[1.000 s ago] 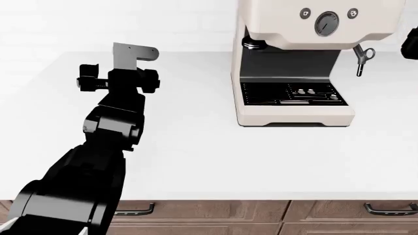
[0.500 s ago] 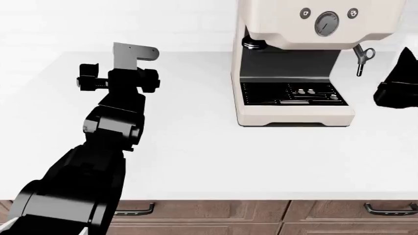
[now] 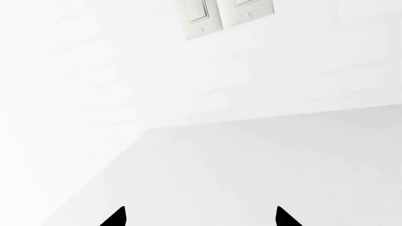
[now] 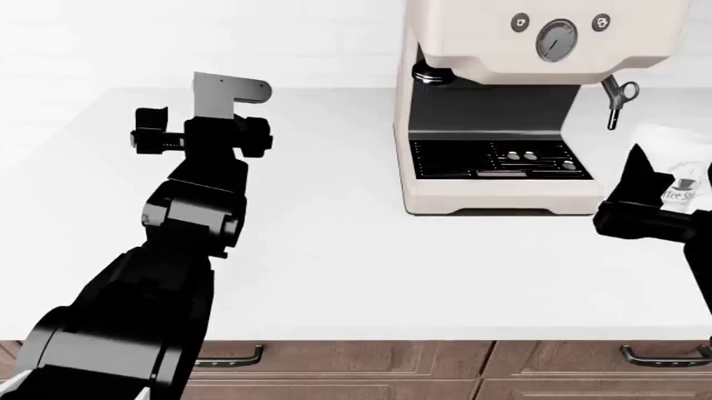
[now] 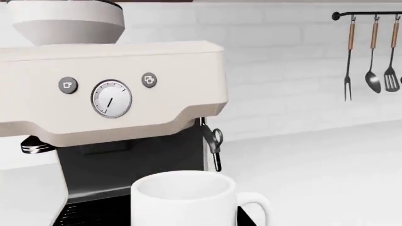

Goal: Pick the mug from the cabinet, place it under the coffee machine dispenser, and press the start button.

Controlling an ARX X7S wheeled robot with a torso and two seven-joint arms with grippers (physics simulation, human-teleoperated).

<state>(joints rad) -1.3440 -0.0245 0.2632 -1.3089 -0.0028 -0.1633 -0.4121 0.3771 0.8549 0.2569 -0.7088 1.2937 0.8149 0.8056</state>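
The right claw (image 4: 656,196) sits low at the right edge of the head view, over the white counter (image 4: 333,250), and it is closed around one white mug (image 4: 673,167), which stands upright in its grip with a small printed mark on its side. In the right wrist view the mug (image 5: 185,200) fills the near foreground, open mouth up, its single handle (image 5: 256,209) sticking out to one side. Just beyond the claw and toward the left arm's side stands one coffee machine (image 4: 523,92), cream with a black recess and one black drip tray (image 4: 495,158). The mug is beside the machine, outside the recess and not under the one dispenser (image 4: 432,75), which hangs at the far side of the recess from the claw. One chrome steam wand (image 4: 615,100) is the machine part nearest the mug. Higher on the front are one round gauge (image 5: 111,99) and two round buttons (image 5: 68,84), one on each side. Behind, three utensils (image 5: 372,56) hang from one rail. Well away from the machine, the left claw (image 3: 197,217) hovers over bare counter with its two tips spread wide, facing two wall switches (image 3: 226,16).
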